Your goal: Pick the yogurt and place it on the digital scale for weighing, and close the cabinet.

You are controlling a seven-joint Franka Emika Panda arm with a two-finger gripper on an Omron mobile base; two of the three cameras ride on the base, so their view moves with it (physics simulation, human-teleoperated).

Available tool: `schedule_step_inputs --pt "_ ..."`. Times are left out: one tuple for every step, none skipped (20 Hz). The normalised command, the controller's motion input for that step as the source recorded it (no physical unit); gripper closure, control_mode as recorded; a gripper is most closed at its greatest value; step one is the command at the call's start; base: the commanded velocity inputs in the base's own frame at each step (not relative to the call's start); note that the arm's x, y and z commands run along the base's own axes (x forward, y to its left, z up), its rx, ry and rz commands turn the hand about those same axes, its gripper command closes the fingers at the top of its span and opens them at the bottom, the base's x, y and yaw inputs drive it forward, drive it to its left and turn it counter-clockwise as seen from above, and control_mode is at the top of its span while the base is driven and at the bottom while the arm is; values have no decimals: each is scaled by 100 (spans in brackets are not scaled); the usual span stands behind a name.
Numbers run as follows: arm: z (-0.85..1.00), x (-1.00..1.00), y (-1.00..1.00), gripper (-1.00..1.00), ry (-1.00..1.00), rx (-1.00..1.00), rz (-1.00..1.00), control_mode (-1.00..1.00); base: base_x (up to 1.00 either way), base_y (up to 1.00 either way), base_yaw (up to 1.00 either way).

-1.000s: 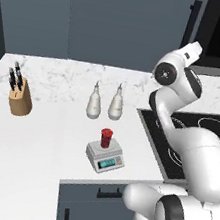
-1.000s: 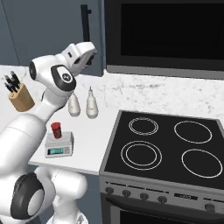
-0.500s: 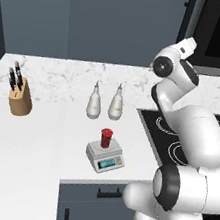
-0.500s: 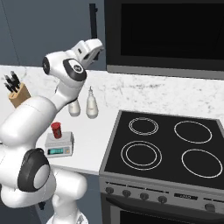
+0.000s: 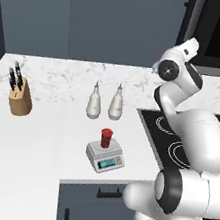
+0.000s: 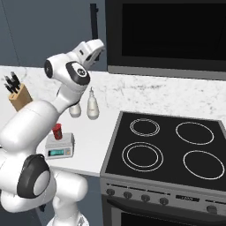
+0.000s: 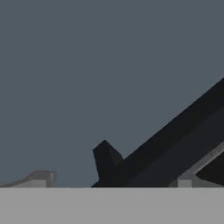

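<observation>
While gripper (image 6: pixel 98 45) gapes empty, cylindrical red yogurt (image 5: pixel 106 137) atop flat square digital scale (image 5: pixel 105 156), matte cabinet (image 5: pixel 131 24).

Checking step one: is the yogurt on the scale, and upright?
Yes. The yogurt stands upright on the top plate of the digital scale, clear of the gripper, which is up by the cabinet handle.

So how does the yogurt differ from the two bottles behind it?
The yogurt is a short red cup; the two bottles are taller, pale and narrow-necked. The yogurt stands on the digital scale, near the counter's front edge; the bottles stand directly on the counter, farther back. All stand upright, and nothing grips them.
</observation>
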Motion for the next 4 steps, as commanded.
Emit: schedule_step_inputs --pt "25 -76 -24 -100 -1 1 0 -100 0 0 0" --pt "27 -84 -29 -100 -1 2 0 -100 0 0 0" --pt "23 -87 -32 -100 0 3 -2 -100 0 0 0" --pt "19 -81 -37 -100 0 3 -3 -100 0 0 0"
